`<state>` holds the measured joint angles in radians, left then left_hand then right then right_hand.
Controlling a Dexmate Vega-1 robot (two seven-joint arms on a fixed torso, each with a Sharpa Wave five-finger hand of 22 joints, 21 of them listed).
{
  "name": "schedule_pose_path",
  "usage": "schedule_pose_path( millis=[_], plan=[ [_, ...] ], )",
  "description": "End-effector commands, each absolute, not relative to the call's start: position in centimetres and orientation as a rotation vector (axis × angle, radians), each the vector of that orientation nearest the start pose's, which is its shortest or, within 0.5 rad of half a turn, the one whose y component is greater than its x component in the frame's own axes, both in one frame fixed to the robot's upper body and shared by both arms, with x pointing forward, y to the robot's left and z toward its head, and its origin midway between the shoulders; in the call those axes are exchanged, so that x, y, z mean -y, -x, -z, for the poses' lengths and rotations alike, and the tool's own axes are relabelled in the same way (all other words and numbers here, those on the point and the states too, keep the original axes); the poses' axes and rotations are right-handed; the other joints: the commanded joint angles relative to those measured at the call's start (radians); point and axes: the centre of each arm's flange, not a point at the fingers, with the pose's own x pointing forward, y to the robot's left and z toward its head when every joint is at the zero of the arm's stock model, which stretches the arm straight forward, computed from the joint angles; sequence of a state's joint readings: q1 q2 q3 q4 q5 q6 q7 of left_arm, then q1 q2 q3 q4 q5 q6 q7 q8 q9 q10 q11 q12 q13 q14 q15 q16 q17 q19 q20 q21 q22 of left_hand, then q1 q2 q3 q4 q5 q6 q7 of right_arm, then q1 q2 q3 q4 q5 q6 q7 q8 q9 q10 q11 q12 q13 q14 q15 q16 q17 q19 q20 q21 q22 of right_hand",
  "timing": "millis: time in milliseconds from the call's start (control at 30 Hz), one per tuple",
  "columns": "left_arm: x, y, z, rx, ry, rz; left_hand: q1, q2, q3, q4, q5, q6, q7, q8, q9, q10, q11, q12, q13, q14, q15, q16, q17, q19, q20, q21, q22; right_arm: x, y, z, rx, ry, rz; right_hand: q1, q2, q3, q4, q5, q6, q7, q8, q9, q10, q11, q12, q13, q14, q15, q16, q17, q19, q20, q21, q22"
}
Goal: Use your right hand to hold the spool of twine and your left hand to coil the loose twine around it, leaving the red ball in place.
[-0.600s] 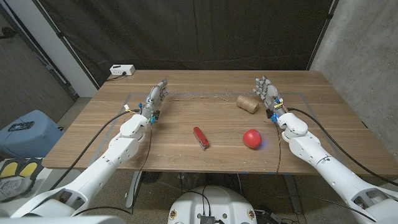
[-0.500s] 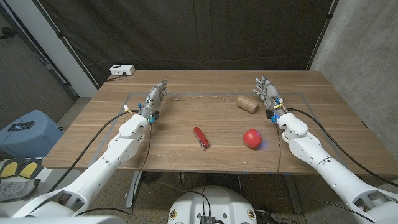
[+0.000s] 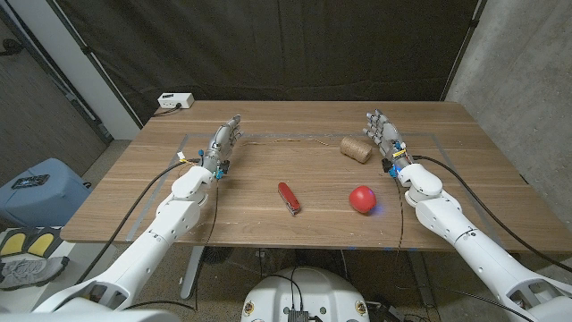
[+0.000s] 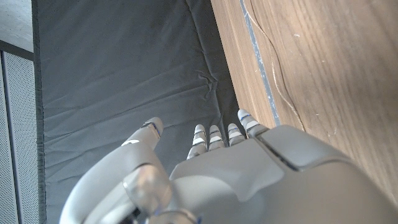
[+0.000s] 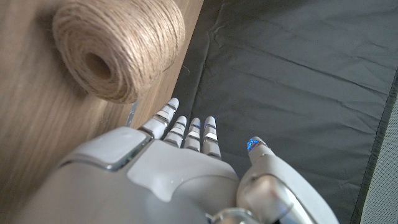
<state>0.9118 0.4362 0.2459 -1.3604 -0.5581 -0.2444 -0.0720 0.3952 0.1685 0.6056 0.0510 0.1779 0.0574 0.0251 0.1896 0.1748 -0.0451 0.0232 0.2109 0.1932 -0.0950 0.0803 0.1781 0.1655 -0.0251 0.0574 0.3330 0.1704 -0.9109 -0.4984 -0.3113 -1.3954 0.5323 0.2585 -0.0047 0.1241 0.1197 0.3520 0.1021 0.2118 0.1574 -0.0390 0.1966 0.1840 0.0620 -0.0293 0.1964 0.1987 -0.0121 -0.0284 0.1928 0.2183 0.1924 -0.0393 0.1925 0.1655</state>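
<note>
A lab test bay — black curtain (image 3: 295, 45) backdrop, taped wooden table (image 3: 268, 224), bare concrete wall (image 3: 527, 63).

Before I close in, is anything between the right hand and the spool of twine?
Nothing visible. The right hand stands just beside the spool of twine with bare table between; the red ball and pocket knife lie nearer the robot.

Spool of twine (image 3: 355, 148) lies right of centre, loose twine (image 3: 290, 140) trailing leftward. Right hand (image 3: 385, 134) stands beside it, empty; left hand (image 3: 223, 142) upper left, empty. Red ball (image 3: 361, 199) and red pocket knife (image 3: 289, 197) sit lower centre.
</note>
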Motion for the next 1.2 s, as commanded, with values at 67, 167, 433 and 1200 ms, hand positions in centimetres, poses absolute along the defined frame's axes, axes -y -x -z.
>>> schedule_pose_path(
  millis=[67, 167, 433, 1200],
  plan=[
    [-28.6, -64.1, 3.0, 0.611, 0.047, 0.204, 0.013, -0.001, 0.000, -0.012, 0.007, 0.012, 0.003, 0.003, 0.005, -0.005, 0.000, 0.006, 0.001, -0.006, 0.000, 0.003, 0.003, 0.003, 0.010, -0.003, 0.001, 28.6, -63.3, 1.5, 0.641, 0.107, -0.156, 0.012, 0.019, 0.009, -0.002, 0.003, 0.009, 0.005, 0.003, 0.005, 0.002, -0.001, 0.004, 0.001, 0.000, -0.034, 0.005, -0.002, 0.008, -0.063, 0.002, 0.005],
    [-28.7, -64.1, 2.9, 0.612, 0.045, 0.205, 0.014, -0.002, 0.000, -0.015, 0.008, 0.017, 0.006, 0.004, 0.005, -0.002, 0.001, 0.006, 0.001, -0.006, -0.001, 0.003, 0.003, 0.004, 0.009, -0.005, 0.001, 28.3, -63.1, 0.9, 0.653, 0.141, -0.145, 0.016, 0.016, 0.011, -0.006, 0.003, 0.008, 0.006, 0.003, 0.006, 0.002, 0.000, 0.004, 0.001, 0.000, -0.031, 0.004, -0.004, 0.007, -0.061, 0.002, 0.005],
    [-28.7, -64.2, 2.7, 0.613, 0.040, 0.217, 0.020, -0.004, 0.001, -0.028, 0.010, 0.028, 0.011, 0.006, 0.006, 0.005, 0.003, 0.008, 0.001, -0.005, -0.001, 0.003, 0.003, 0.007, 0.009, -0.010, 0.001, 27.7, -62.2, 0.3, 0.656, 0.234, -0.091, 0.041, 0.000, 0.016, -0.034, 0.000, 0.000, 0.012, -0.001, 0.006, -0.003, 0.012, 0.002, 0.001, -0.003, -0.020, 0.002, -0.013, 0.004, -0.054, 0.000, 0.005],
    [-29.1, -64.3, 2.3, 0.625, 0.042, 0.235, 0.034, -0.010, 0.003, -0.062, 0.016, 0.034, 0.023, 0.003, 0.006, 0.016, 0.003, 0.010, 0.001, 0.011, 0.002, 0.006, 0.003, 0.021, 0.007, -0.021, 0.001, 26.3, -59.9, -0.4, 0.626, 0.448, 0.103, 0.114, -0.026, 0.033, -0.110, -0.011, 0.002, 0.036, 0.003, 0.006, -0.006, 0.029, 0.001, 0.000, -0.001, 0.001, 0.002, -0.024, 0.005, -0.041, -0.001, 0.004]
  ],
)
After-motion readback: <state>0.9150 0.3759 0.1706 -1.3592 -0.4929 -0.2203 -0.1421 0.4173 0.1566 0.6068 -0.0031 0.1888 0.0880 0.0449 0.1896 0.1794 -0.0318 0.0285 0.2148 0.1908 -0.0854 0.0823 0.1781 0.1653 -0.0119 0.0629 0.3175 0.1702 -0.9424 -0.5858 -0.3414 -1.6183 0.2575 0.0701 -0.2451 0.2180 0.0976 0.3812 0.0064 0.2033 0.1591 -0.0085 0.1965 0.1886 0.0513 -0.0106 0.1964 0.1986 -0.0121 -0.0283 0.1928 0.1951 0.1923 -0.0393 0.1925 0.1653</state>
